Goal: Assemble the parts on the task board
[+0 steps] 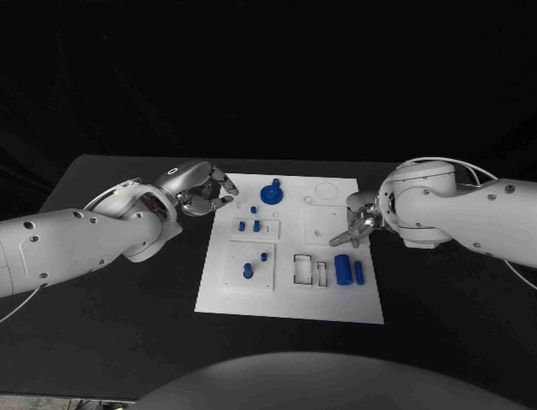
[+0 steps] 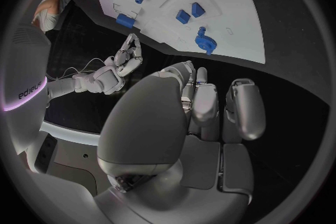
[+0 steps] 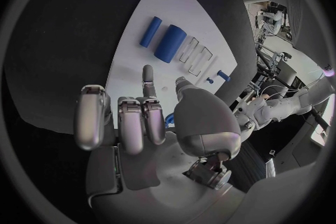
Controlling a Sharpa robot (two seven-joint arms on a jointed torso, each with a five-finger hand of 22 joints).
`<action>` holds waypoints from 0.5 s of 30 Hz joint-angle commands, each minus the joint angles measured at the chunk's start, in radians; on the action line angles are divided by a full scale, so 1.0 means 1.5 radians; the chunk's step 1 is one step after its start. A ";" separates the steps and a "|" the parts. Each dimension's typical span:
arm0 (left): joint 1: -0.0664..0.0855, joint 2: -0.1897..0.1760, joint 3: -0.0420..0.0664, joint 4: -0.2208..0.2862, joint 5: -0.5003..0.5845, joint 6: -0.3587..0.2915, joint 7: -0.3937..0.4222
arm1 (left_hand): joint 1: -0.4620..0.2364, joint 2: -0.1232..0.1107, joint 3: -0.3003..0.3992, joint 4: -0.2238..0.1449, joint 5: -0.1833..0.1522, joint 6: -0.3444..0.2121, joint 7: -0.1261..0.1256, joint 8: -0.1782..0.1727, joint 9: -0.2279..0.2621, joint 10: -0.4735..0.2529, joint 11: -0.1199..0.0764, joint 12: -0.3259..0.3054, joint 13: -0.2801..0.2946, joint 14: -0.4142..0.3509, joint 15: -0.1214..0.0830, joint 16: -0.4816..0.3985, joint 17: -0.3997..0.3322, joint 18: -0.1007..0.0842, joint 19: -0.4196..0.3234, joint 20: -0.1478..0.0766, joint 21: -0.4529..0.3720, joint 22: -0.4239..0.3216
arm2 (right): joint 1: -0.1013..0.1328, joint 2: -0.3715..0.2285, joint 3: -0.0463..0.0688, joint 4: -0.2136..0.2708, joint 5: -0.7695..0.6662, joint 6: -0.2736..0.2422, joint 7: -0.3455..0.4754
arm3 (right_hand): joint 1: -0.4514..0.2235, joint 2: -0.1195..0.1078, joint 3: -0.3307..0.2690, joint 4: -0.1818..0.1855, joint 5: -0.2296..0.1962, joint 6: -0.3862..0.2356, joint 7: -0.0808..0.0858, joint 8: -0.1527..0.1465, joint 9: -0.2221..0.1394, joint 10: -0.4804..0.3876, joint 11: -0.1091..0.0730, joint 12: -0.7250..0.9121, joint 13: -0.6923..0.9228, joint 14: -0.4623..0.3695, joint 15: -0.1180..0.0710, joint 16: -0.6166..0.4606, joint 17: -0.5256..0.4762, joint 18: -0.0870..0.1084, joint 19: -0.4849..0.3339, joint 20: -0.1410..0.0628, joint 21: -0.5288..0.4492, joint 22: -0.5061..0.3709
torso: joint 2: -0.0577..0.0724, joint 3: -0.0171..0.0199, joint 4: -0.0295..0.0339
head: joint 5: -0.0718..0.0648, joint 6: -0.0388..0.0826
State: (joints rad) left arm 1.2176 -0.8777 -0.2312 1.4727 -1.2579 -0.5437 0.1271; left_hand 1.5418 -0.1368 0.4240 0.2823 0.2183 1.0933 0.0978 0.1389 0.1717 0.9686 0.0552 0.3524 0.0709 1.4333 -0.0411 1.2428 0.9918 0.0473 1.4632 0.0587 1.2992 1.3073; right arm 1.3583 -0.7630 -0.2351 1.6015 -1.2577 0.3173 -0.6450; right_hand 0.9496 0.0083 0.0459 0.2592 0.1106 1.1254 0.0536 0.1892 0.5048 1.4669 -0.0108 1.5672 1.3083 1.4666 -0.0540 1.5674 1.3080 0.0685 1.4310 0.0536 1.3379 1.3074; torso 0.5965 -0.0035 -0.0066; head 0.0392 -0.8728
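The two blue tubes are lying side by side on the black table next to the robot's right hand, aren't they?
Not quite. The two blue tubes do lie side by side near the right hand, but on the white task board, not on the black table. The head view shows it.

Left arm [image 1: 59,248]: glossy white rounded shell segments, small dark screw dots, thin white cable looping at wrist. Right arm [image 1: 490,218]: same white casing, pale cable arcing over wrist. Left robot hand [image 1: 201,190], right robot hand [image 1: 357,224]: silver metallic, segmented fingers, smooth domed thumb housing, dark seams.
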 commanded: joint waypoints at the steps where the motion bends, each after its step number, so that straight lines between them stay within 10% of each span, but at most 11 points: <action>1: -0.001 0.001 0.000 0.002 0.001 0.006 0.004 | 0.006 0.002 0.001 0.003 0.004 0.004 0.001 0.003 0.001 0.004 0.001 0.003 0.000 -0.005 0.000 -0.001 0.001 0.005 -0.001 0.006 -0.002 0.127 | -0.004 0.008 0.000 -0.008 -0.016 0.033 -0.019 | 0.005 0.001 0.000 -0.003 0.009 0.006 -0.001 -0.004 0.000 0.069 -0.002 0.002 0.175 0.069 -0.004 0.002 0.175 -0.007 -0.001 -0.001 -0.003 0.124 | -0.001 -0.0011 0.0012 | -0.002 0.000; 15: -0.001 0.001 0.000 0.003 0.001 0.010 0.000 | 0.007 0.002 0.001 0.003 0.005 0.004 0.001 0.003 0.001 0.004 0.001 0.003 0.001 -0.005 0.000 -0.001 0.001 0.005 -0.001 0.006 -0.002 0.127 | -0.026 0.026 0.000 -0.029 -0.011 0.047 -0.022 | 0.005 -0.003 0.008 -0.012 0.080 0.012 -0.003 -0.012 0.008 0.069 -0.005 0.002 0.175 0.069 -0.007 0.002 0.175 -0.003 -0.010 -0.003 -0.019 0.119 | -0.004 -0.0031 0.0046 | -0.002 0.000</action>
State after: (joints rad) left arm 1.2176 -0.8779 -0.2310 1.4741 -1.2578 -0.5418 0.1264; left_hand 1.5418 -0.1368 0.4240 0.2823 0.2226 1.0932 0.0978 0.1388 0.1719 0.9686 0.0551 0.3524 0.0709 1.4333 -0.0411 1.2429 0.9919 0.0472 1.4632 0.0587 1.2992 1.3075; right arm 1.3208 -0.7261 -0.2350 1.5598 -1.2677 0.3579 -0.6677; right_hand 0.9504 0.0074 0.0555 0.2440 0.2285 1.1420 0.0476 0.1774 0.5156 1.4669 -0.0107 1.5671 1.3081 1.4630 -0.0576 1.5674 1.3078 0.0686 1.4247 0.0486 1.3146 1.3073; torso 0.5921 -0.0072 -0.0009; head 0.0353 -0.8728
